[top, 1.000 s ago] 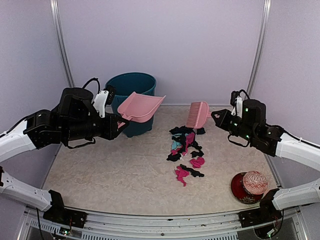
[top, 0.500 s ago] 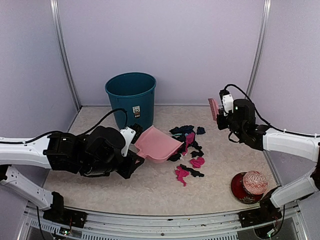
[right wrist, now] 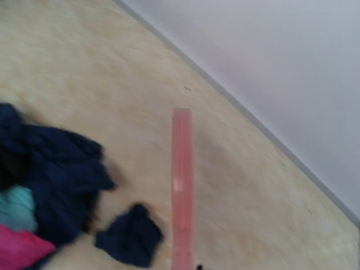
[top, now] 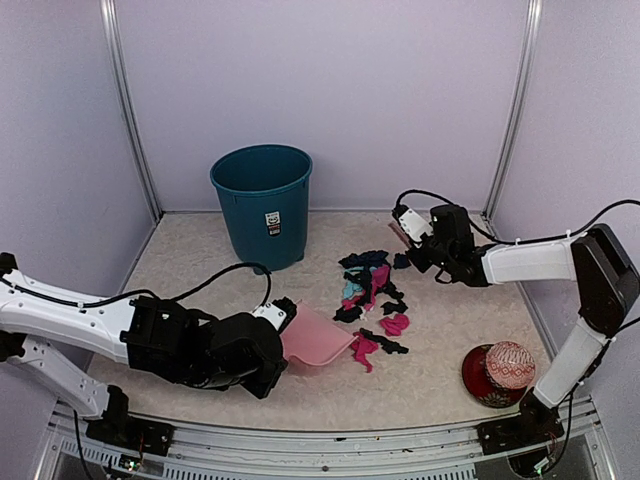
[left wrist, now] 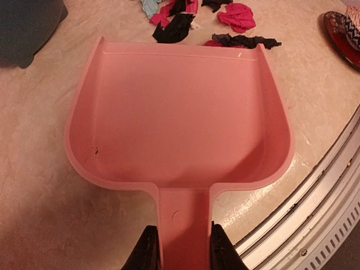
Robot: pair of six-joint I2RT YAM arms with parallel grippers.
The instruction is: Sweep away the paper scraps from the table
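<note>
most paper scraps point(top: 368, 288) are lying one o'clock off the dustpan point(left wrist: 180, 112) clamped in the left gripper point(left wrist: 181, 247); the right gripper point(top: 414, 243), pinching the brush point(right wrist: 181, 169), is lowering it beyond them.

On the table point(top: 190, 275), the bin point(top: 262, 205) stands upper left of the paper scraps point(top: 372, 290), the dustpan point(top: 315, 338) lower left, the ball point(top: 510, 362) lower right.

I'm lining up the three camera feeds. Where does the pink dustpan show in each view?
Top external: the dustpan lies low, left of centre, its mouth toward the paper scraps.
Left wrist: the dustpan fills the middle, handle between the jaws.
Right wrist: not in it; the pink strip is the brush.
Shared landmark: the paper scraps, in all three.
</note>
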